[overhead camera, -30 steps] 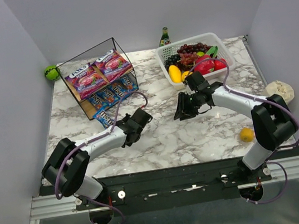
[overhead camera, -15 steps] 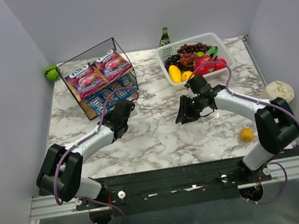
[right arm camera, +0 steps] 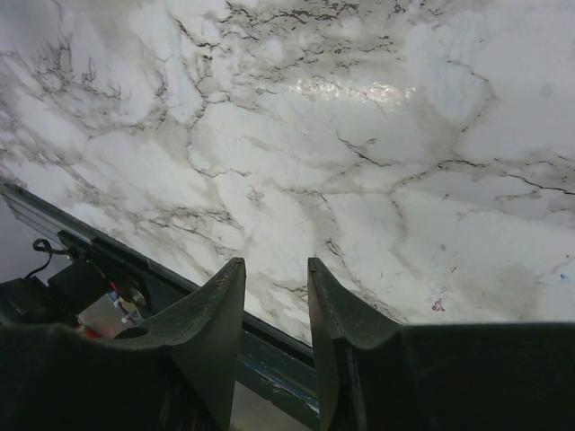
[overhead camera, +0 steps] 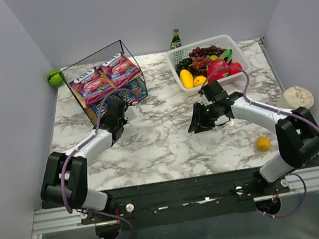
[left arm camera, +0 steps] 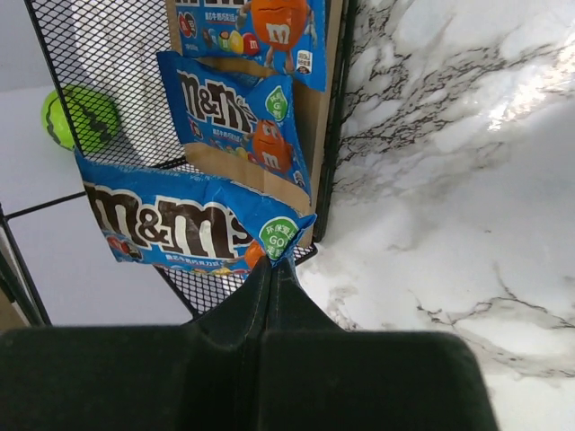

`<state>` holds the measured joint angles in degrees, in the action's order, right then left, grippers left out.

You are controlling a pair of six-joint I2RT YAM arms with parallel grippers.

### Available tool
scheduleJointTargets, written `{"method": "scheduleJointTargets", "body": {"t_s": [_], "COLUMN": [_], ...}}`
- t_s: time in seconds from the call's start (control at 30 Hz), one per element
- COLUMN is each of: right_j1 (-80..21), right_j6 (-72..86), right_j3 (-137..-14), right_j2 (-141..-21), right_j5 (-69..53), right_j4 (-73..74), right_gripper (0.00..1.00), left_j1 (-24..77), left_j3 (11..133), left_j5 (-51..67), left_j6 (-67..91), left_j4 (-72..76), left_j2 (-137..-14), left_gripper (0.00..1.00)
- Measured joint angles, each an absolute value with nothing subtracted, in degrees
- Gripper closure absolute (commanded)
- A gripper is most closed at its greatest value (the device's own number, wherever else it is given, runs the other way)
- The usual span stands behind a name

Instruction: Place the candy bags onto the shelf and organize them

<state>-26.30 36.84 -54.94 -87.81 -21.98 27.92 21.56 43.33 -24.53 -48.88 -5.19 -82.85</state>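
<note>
Blue-wrapped, one candy packet (left arm camera: 180,224) is pinched by its corner in our left gripper (left arm camera: 274,269), jaws clenched on it at the near corner of the shelf (left arm camera: 126,54), which stands at ten o'clock on the marble table (overhead camera: 170,148). Two purple bags (overhead camera: 91,81) lie side by side on its upper tier, and other blue packets (left arm camera: 238,121) lie on the lower board. Our right gripper (right arm camera: 274,278) hovers over bare marble near the table's middle, jaws released with a narrow gap and nothing between them.

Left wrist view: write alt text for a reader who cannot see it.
The left tool, shut, pinches the corner of a blue candy packet at the corner of the black wire shelf. On its wooden board lie two more blue packets; a green ball shows through the mesh at left, and the marble table fills the right.
</note>
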Motion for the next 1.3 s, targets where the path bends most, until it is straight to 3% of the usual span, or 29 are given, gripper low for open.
{"method": "scheduleJointTargets", "body": {"t_s": [0.5,1.3], "right_j1": [-26.28,-26.3], "right_j6": [38.39,39.16], "right_j3": [-54.19,-55.99], "right_j2": [-86.56,-88.05], "right_j5": [-21.96,-21.93], "right_j4": [27.88,27.9], "right_gripper": [0.58,0.58], "left_j1": [12.69,8.23], "left_j3": [48.27,50.78], "left_j5": [-16.97,-17.23], "left_j6": [-52.03,-52.53], "left_j4": [-4.23,0.69], "left_j2": [-88.36,-96.16], "left_gripper": [1.0,0.99]}}
